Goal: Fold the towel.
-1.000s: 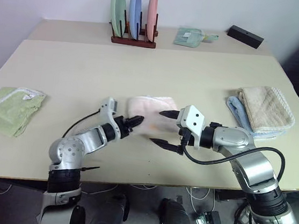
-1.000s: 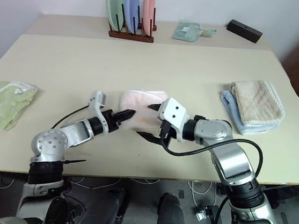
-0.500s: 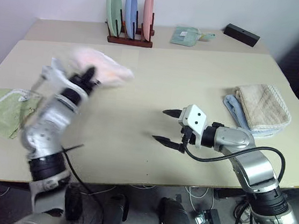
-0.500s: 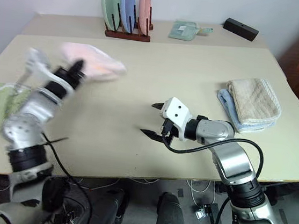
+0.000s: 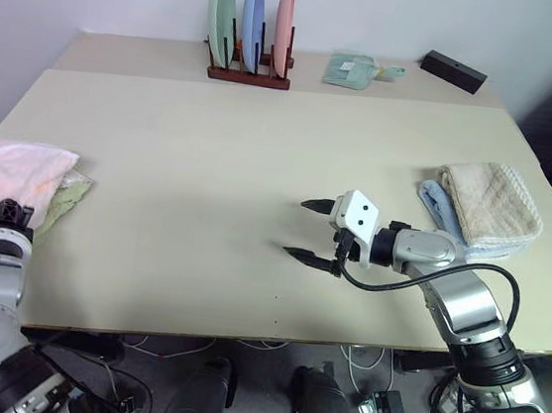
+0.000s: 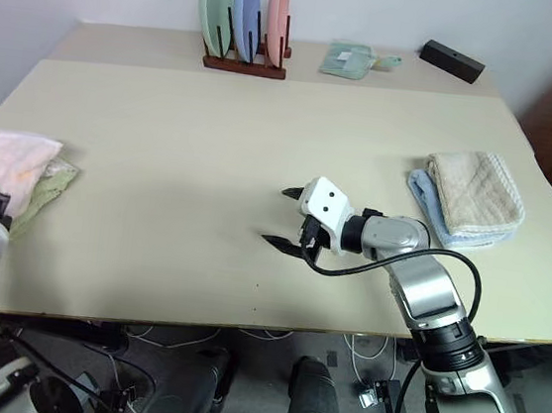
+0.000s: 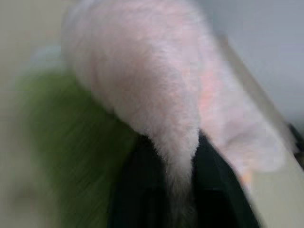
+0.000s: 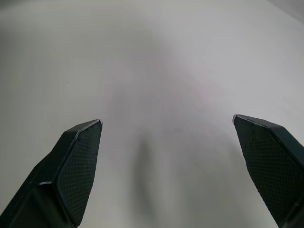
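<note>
- Towel (image 5: 8,174) sits folded in a bundle at the left edge of the tabletop (image 5: 211,159), lying on top of the light green towel (image 5: 66,198); you can see green under the pink in the left wrist view too.
- Left gripper (image 7: 173,190): the two black fingers (image 7: 137,190) have a tail of pink terry between them. You cannot tell whether they pinch it or have gone slack, so don't count it as released.
- Likely reason for the spot: it reads as a done pile, folded piece stacked on another folded cloth, out of the work area.
- Right gripper (image 5: 313,233) hovers over the bare middle of the tabletop, nearer the front edge, claw spread wide, holding nothing. Looks parked, clear of the other arm.
- Beige towel (image 5: 491,199) on a blue cloth (image 5: 434,200) lies near the right edge, apart from the right gripper.
- Plate rack (image 5: 251,49), a small green dustpan (image 5: 350,68) and a black box (image 5: 453,70) sit along the back edge.
- Room: you have the whole centre of the tabletop open. Tight spot is the left edge; the pink bundle comes right up to it, so a careless pull-out could drag it off or shift the green one.
</note>
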